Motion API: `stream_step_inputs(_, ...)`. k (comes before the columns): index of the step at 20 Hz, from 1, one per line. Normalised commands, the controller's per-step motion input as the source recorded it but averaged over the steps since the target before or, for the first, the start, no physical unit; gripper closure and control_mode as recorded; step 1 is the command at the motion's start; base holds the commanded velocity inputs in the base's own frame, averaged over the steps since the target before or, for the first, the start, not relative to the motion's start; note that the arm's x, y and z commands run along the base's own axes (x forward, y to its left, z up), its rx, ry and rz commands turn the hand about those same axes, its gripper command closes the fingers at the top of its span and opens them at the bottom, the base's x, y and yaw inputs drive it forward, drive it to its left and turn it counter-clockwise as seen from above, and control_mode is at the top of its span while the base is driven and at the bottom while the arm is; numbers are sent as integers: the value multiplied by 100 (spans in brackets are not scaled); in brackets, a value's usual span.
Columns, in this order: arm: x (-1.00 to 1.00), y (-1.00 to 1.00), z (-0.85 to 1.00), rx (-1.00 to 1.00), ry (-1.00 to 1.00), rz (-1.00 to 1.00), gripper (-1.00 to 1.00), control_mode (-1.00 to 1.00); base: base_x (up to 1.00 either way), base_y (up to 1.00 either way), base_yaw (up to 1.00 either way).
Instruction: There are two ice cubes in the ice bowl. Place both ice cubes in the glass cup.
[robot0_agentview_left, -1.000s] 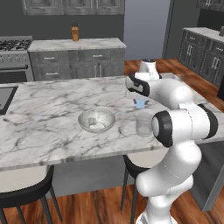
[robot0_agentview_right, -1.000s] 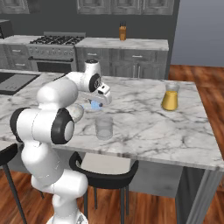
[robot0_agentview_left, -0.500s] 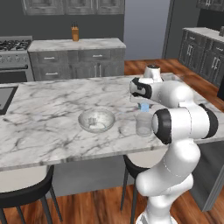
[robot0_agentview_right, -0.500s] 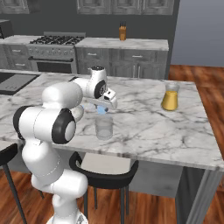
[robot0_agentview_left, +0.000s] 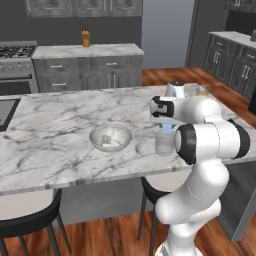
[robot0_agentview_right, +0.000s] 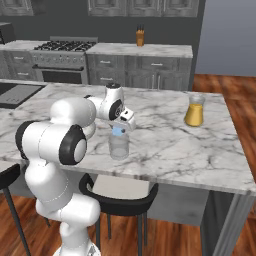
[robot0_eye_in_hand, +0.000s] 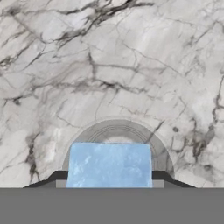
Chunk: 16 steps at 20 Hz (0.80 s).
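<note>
My gripper (robot0_agentview_left: 166, 128) is shut on the pale blue ice cube (robot0_eye_in_hand: 109, 164) and hangs just above the glass cup (robot0_agentview_left: 164, 144), a short clear tumbler near the counter's front edge. The right base view puts the same blue ice cube (robot0_agentview_right: 118, 131) in the gripper (robot0_agentview_right: 119, 131) right over the glass cup (robot0_agentview_right: 119, 147). Looking down from the hand, the cup's round rim (robot0_eye_in_hand: 118, 124) curves behind the cube, and the dark fingertips (robot0_eye_in_hand: 162, 176) flank it. To the left stands the ice bowl (robot0_agentview_left: 110, 137), wide and shallow, with the whitish ice cube (robot0_agentview_left: 106, 142) lying inside.
A glass of orange-yellow liquid (robot0_agentview_right: 194, 111) stands at the far right of the marble island (robot0_agentview_right: 165, 150). Dark stools (robot0_agentview_right: 120, 192) sit under the front edge. A sink (robot0_agentview_left: 4, 111) lies at the left end; a stove and cabinets stand behind.
The gripper has carried the blue ice cube to the right, away from the bowl, and lowered it over the glass cup. Bowl and cup have stayed put.
</note>
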Motion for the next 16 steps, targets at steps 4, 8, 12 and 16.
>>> stream_step_inputs(4, 0, 0, 0, 0, 0, 0, 100, -100, 0, 0, 0)
stream_step_inputs(8, 0, 0, 0, 0, 0, 0, 100, -100, 0, 0, 0)
stream_step_inputs(12, 0, 0, 0, 0, 0, 0, 100, -100, 0, 0, 0)
stream_step_inputs(16, 0, 0, 0, 1, 0, 0, 100, -100, 0, 0, 0)
